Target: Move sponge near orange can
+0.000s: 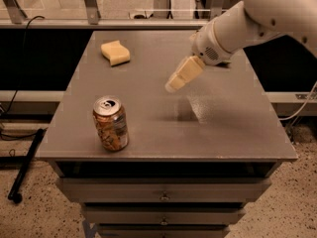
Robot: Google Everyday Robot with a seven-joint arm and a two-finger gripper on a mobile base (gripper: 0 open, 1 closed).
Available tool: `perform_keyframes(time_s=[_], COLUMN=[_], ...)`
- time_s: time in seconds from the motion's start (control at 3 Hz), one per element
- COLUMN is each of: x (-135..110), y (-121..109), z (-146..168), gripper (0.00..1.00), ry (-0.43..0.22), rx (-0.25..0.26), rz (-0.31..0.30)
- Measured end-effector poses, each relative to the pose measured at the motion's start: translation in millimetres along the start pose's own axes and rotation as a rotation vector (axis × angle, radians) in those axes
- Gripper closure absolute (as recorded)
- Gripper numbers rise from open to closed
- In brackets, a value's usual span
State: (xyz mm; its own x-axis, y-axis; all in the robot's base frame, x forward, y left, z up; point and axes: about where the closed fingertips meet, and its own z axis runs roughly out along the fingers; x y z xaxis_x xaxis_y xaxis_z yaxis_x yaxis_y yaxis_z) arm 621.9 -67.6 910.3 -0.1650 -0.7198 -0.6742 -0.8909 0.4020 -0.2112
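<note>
Grey table top (237,133) over a stack of drawers (163,195), railing running behind. I am seeing the sponge (115,52) lying at the far left corner, well apart from the orange can (110,123), which is standing upright near the front left edge. The gripper (171,87) is hovering above mid-table, right of both, carrying nothing; open or closed, I cannot tell. I am judging the task barely begun: reach, grasp, carry and set-down all remaining. Counting: one sponge, one can, one gripper.

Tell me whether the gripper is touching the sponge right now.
Apart. The camera view shows the gripper hanging over mid-table, with a wide stretch of bare tabletop between it and the sponge near the far left corner.
</note>
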Motion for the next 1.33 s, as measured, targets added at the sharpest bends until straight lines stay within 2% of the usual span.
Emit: perform_keyframes(time_s=[0.67,1.0,1.33], x=[-55,-75,-95], y=[-5,-16,-42], z=[95,127,162], gripper=[0.0,0.0,0.0], ry=[-0.191,-0.241,-0.285], rx=[-0.015,-0.021,0.006], rz=[0.118,0.146,0.149])
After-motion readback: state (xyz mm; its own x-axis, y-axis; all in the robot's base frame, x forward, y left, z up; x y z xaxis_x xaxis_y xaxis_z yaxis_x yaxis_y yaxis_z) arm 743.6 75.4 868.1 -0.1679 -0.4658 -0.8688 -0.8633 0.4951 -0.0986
